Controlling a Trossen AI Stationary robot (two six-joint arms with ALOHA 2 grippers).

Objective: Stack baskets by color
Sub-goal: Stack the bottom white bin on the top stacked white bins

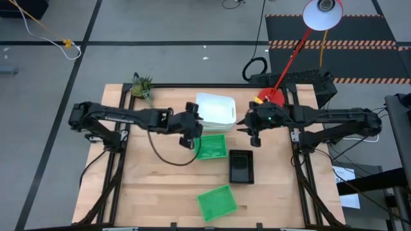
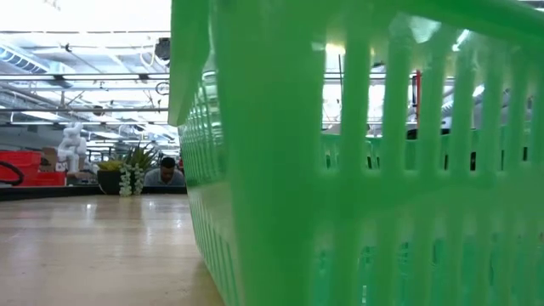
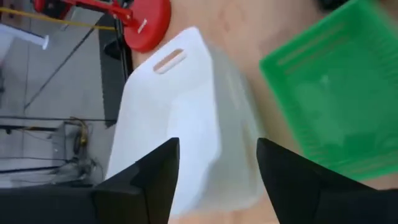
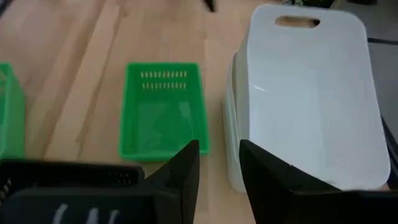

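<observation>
White baskets (image 1: 215, 109), nested one in another, stand at the far middle of the table. One green basket (image 1: 210, 146) rests flat just in front of them, and a black basket (image 1: 241, 167) lies to its right. A second green basket (image 1: 216, 202) sits near the front edge and fills the low view (image 2: 340, 170). My left gripper (image 1: 194, 128) hangs open above the white stack's left side, with the white basket (image 3: 186, 118) beyond its fingers. My right gripper (image 1: 247, 125) hovers open at the stack's right, fingers a little apart (image 4: 219, 152) with nothing between them.
A red round lamp base (image 1: 273, 97) stands at the far right with its white head (image 1: 322, 14) beyond the table. A small plant (image 1: 141, 86) sits at the far left corner. Bare wood lies at the front left. A person (image 2: 166, 174) sits far behind the table.
</observation>
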